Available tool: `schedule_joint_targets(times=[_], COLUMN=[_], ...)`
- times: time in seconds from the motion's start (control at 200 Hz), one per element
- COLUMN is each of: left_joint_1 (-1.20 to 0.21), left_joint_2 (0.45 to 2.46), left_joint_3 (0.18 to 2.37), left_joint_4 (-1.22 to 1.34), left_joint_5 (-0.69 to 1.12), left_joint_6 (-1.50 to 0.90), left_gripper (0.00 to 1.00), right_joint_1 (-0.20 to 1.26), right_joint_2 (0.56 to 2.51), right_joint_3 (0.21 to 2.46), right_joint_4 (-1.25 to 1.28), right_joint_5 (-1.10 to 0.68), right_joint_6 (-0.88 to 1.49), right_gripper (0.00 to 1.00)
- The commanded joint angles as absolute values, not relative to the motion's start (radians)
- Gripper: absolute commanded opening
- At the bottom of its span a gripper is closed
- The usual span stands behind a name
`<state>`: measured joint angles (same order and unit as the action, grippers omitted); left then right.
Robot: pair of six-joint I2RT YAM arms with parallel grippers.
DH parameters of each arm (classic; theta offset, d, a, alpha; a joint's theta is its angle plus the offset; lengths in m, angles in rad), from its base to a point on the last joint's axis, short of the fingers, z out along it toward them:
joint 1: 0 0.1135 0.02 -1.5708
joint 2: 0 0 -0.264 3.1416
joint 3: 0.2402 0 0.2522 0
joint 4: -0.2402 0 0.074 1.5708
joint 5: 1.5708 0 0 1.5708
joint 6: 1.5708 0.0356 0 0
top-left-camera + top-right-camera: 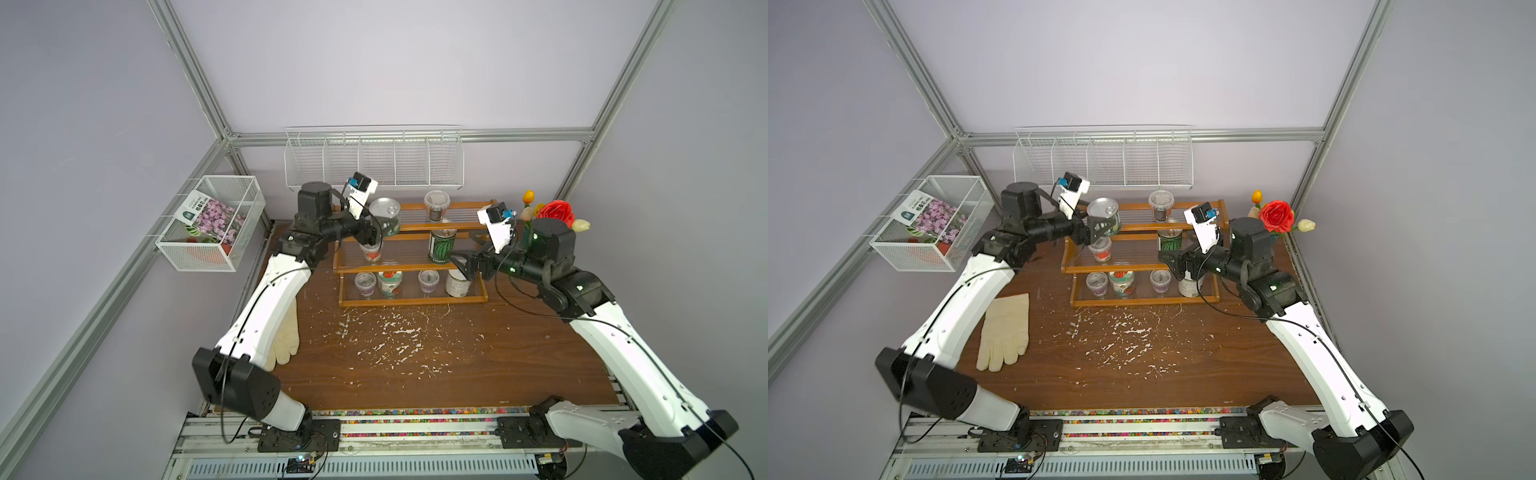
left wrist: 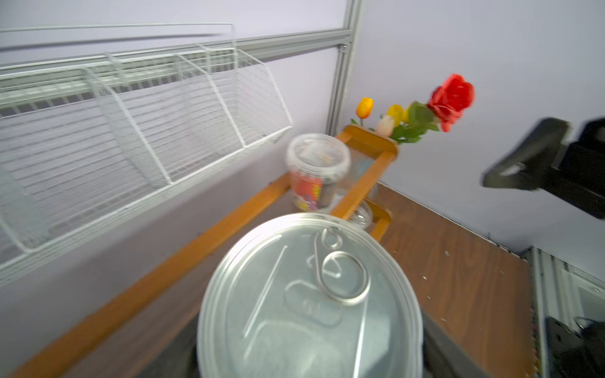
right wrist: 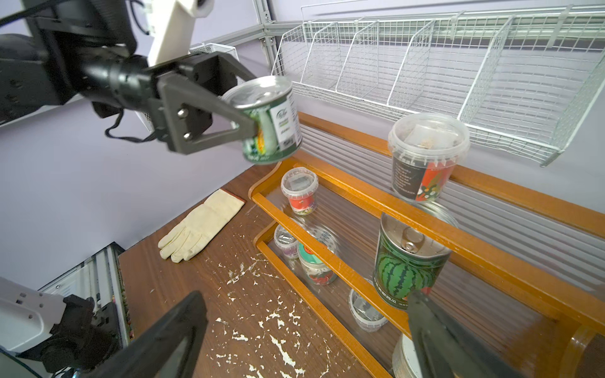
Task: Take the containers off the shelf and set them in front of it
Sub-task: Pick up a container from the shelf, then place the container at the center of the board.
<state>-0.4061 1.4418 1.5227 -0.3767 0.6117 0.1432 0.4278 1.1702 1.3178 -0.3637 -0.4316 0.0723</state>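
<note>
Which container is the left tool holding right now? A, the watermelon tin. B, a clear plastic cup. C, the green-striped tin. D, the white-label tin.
C: the left tool grips the green-striped tin, tilted, while the watermelon tin stands on the shelf.

The shelf (image 1: 415,303) has an orange-brown frame and clear ribbed tiers. The striped tin (image 3: 275,127) has a silver lid, green stripes and a white panel; the watermelon tin (image 3: 402,275) shows a dark-green striped melon on a dark label. The top cup (image 3: 425,157) wears black and red, the white tin (image 1: 457,286) is pale, and the small cup (image 1: 365,284) looks purplish inside. Cream glove (image 1: 1005,332), dark brown table (image 1: 519,365) flecked white, red rose (image 1: 557,212)
</note>
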Motion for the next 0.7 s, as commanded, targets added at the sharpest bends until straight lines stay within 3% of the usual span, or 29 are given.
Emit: schedule_joint_targets(times=[0.0,0.17,0.375,0.695], left_joint_1=[-0.484,-0.574,-0.575,-0.575], left_joint_2=[1.333,1.197,1.089,1.073], left_joint_3=[1.335,1.030,0.659,0.349], left_joint_4=[-0.306,-0.153,0.100,0.317], left_joint_5=[0.501,0.367,0.252,0.004], left_joint_6=[0.110,0.023,-0.060,-0.127], left_gripper=[0.58,0.58,0.59,0.58], right_joint_1=[0.437,0.443,0.500,0.589], right_joint_2=[1.153,1.109,1.053,1.037], right_joint_3=[1.277,1.190,1.044,0.893], right_joint_4=[-0.314,-0.257,-0.200,-0.105], right_joint_5=[-0.492,-0.533,-0.531,-0.439], right_joint_6=[0.059,0.030,-0.008,-0.049], right_gripper=[0.98,0.98,0.98,0.97])
